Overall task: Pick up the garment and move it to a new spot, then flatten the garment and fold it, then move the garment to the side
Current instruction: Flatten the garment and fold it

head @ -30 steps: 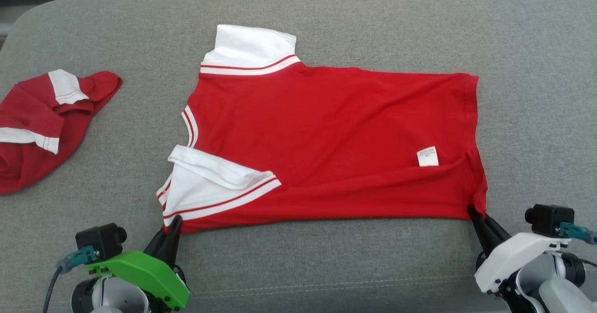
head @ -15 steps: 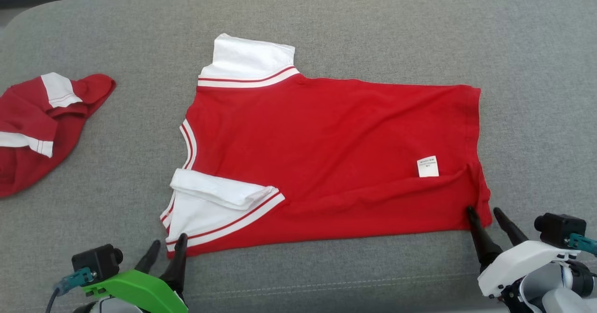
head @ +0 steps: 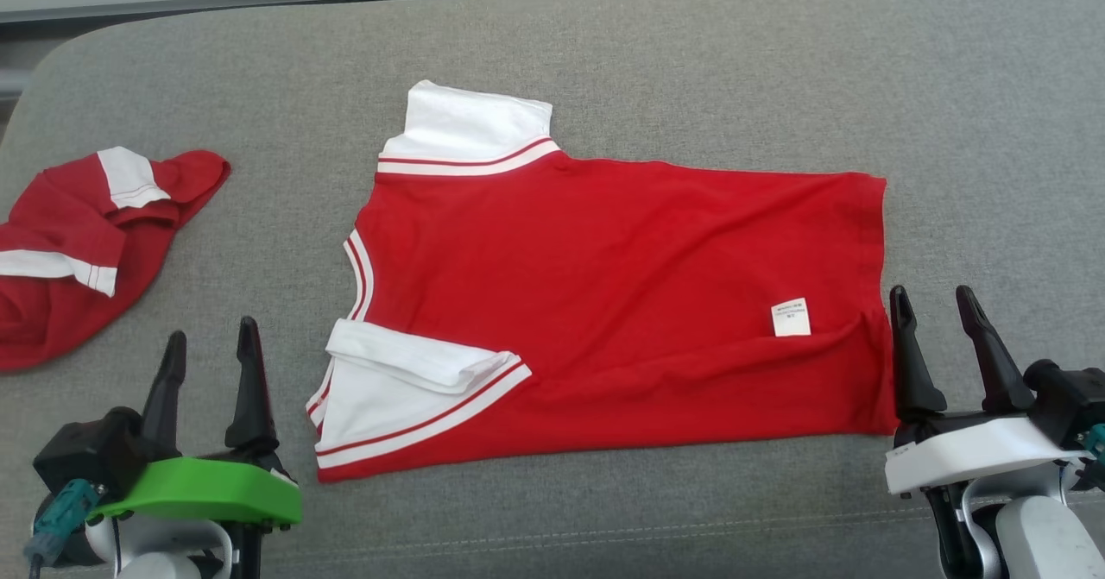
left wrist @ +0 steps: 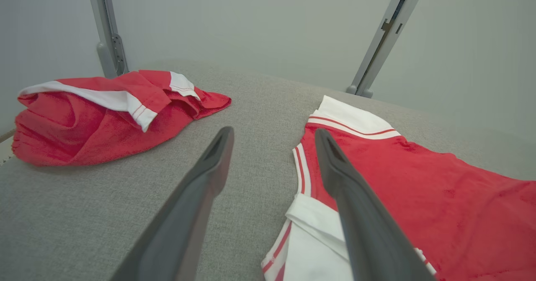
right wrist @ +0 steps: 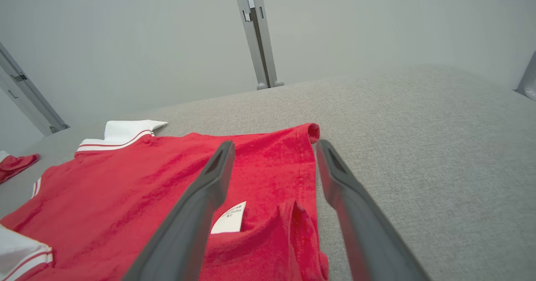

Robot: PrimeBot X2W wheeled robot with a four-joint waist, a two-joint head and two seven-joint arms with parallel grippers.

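Note:
The garment (head: 604, 303) is a red shirt with white, red-striped sleeves, folded into a wide band in the middle of the grey padded surface (head: 691, 61). Its white label (head: 791, 317) shows near the right end. My left gripper (head: 212, 330) stands open, left of the near sleeve and apart from the cloth. In the left wrist view that gripper (left wrist: 273, 131) holds nothing, with the garment (left wrist: 439, 197) on its right. Beside the hem, my right gripper (head: 931, 292) is open too. In the right wrist view the gripper (right wrist: 274, 144) hangs empty over the hem of the garment (right wrist: 138, 189).
A second red and white garment (head: 78, 242) lies crumpled at the far left of the surface, also visible in the left wrist view (left wrist: 96, 122). Grey metal posts (right wrist: 257, 34) and a pale wall stand behind the surface. Bare grey padding lies right of the hem.
Both grippers opened and let go of the garment's near corners, then rose and drew slightly outward. The near edge settled onto the surface. The head camera shifted a little.

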